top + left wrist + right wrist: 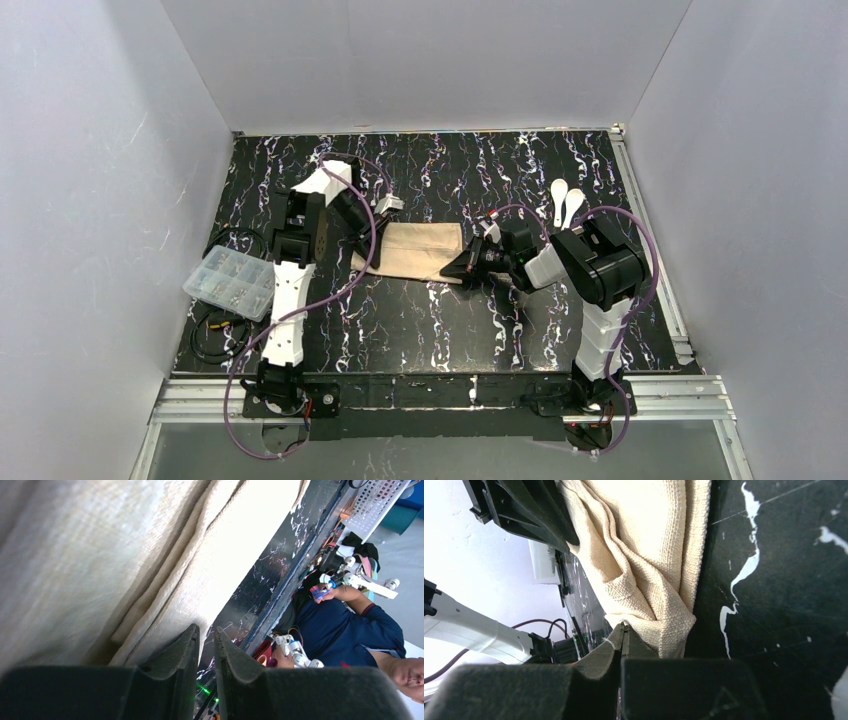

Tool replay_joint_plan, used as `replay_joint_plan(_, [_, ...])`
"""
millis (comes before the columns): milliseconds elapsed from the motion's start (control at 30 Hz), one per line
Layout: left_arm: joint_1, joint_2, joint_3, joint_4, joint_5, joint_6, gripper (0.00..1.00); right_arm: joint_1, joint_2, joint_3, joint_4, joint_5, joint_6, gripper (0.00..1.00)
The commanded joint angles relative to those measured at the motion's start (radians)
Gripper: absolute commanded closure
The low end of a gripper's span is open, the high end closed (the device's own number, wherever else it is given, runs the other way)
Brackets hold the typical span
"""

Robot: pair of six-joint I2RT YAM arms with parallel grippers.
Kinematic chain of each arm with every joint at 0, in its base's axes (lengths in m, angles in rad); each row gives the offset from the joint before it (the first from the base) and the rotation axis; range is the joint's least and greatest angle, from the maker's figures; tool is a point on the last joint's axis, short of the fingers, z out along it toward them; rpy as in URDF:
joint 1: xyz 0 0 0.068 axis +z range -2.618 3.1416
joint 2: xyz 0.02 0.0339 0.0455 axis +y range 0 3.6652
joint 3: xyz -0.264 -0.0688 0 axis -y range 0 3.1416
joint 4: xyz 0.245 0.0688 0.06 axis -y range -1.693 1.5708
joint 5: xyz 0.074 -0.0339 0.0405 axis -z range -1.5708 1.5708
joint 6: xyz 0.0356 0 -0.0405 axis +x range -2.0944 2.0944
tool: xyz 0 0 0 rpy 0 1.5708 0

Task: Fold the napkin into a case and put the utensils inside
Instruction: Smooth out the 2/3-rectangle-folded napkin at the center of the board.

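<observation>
- Beige-tan cloth, the napkin point(415, 252), is lying as a folded strip across the middle of the tabletop point(440, 330), its layers bunching into ridges at its right end.
- The right hand point(623, 632) is clenching on the napkin's right end, pinching the gathered edge at the very tips of its jaws.
- The left hand point(206, 642) is sitting at the napkin's left end, nearly shut. Its jaws are standing a narrow slit apart, with no cloth showing between them and the cloth's edge lying just beside one finger.
- The utensils point(567, 205) are lying side by side well off the napkin's right end, toward the far side, not touching the cloth.
- A clear compartment box point(230, 280) is sitting well off the napkin's left end.
- The step in hand is looking like a fold that is turning the strip into the case; the utensils are waiting their turn.
- Doing it well is probably meaning:
  - lifting the pinched end only enough to clear the layers beneath, since so shallow a pinch is risking a slip;
  - carrying it straight along the napkin so the edges are lining up;
  - having the left hand pinning the napkin's left end, so the strip is not dragging or skewing;
  - letting the ridges flatten before releasing.
</observation>
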Motion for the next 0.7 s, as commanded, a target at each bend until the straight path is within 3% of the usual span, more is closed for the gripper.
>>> replay_joint_plan(0, [0.052, -0.009, -0.005, -0.052, -0.076, 0.052, 0.82, -0.006, 0.028, -0.051, -0.164, 0.099, -0.052, 0.96])
replay_joint_plan(333, [0.161, -0.059, -0.010, -0.020, -0.210, 0.064, 0.83, -0.006, 0.026, -0.052, -0.160, 0.098, -0.041, 0.97])
replay_joint_plan(667, [0.185, -0.094, 0.174, -0.117, -0.132, 0.044, 0.80, -0.005, 0.005, -0.043, -0.163, 0.091, -0.031, 0.96])
